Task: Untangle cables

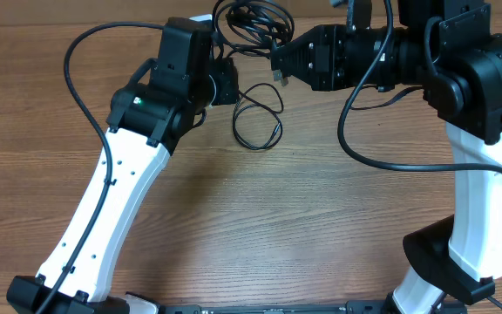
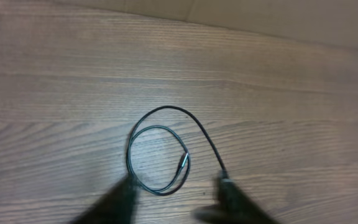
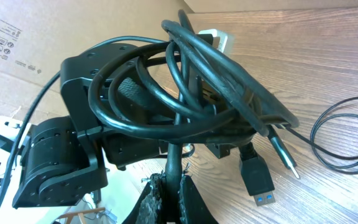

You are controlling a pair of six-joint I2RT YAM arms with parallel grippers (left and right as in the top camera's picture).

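Observation:
A tangled bundle of black cables [image 3: 191, 81] hangs off the table, with my right gripper [image 3: 169, 193] shut on one strand [image 3: 173, 158] of it. From the bundle dangle a USB plug [image 3: 257, 177] and a thin pin plug [image 3: 284, 158]. The overhead view has the bundle [image 1: 251, 22] at the table's far edge, beside the right gripper [image 1: 277, 68]. One thin cable [image 1: 255, 118] lies coiled on the wood, apart from the bundle. My left gripper [image 2: 176, 199] hovers over that coil [image 2: 160, 155], its blurred fingers [image 2: 120, 202] apart. The right finger hides part of the strand.
A cardboard box [image 3: 17, 37] stands behind the table. A small white object [image 1: 200, 17] lies at the far edge next to the bundle. Thick black cords [image 1: 77, 78] loop from both arms over the wooden table [image 1: 321, 227].

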